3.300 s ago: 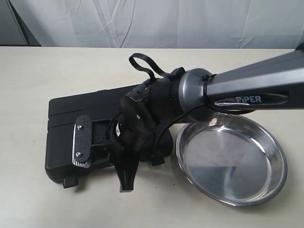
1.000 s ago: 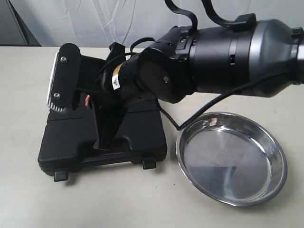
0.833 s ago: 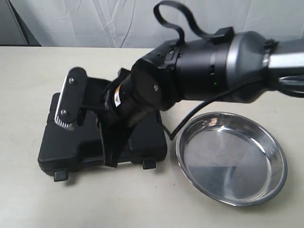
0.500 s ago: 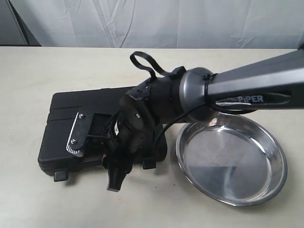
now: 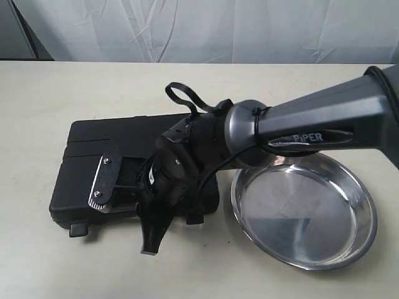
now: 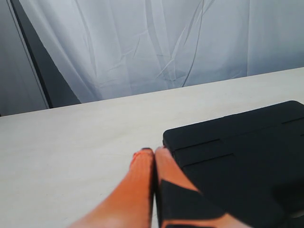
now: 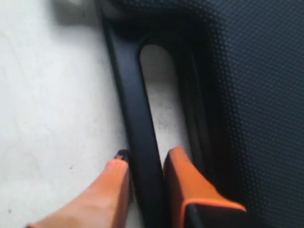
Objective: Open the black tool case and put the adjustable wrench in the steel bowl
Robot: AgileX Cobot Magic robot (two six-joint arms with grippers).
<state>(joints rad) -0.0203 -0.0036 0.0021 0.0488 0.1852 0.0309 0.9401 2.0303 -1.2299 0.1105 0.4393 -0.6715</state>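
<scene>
Pale tabletop (image 5: 50, 93) first. Your right gripper (image 7: 145, 159) has its orange fingers (image 7: 183, 185) pinched narrow on the handle of the black tool case (image 5: 106, 143), which lies flat w/ lid down. Left gripper (image 6: 154, 154) has its fingers pressed together on nothing, well above the table. Steel bowl (image 5: 305, 212) sits just beside the case; white curtain (image 5: 218, 28) behind.

The right arm (image 5: 312, 121) hides the black tool case's (image 5: 112, 140) front.
</scene>
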